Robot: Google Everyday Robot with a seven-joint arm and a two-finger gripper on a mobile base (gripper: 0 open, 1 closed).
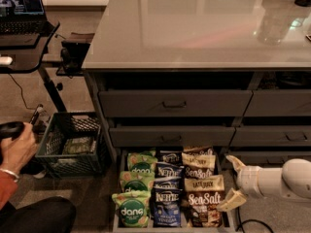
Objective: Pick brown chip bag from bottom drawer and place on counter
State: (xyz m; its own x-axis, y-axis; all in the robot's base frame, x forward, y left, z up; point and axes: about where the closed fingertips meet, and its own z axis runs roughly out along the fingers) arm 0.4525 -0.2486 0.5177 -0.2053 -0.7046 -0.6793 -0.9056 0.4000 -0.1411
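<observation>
The bottom drawer [116, 212] is pulled open at the foot of the cabinet. It holds three columns of bags: green "dang" bags [133, 208] on the left, blue "Kettle" bags [167, 205] in the middle and brown chip bags [204, 201] with "Sea Salt" lettering on the right. My gripper [234, 181] is open and empty, just right of the drawer's right wall, level with the front brown bag, its fingers pointing left. The pale-grey counter [194, 28] spreads above the cabinet.
Closed drawer fronts with bar handles [174, 103] sit above the open drawer. A dark plastic crate [73, 142] stands on the floor to the left. A person's hand [17, 147] and knee are at the lower left. A black desk with a laptop [22, 13] is at the upper left.
</observation>
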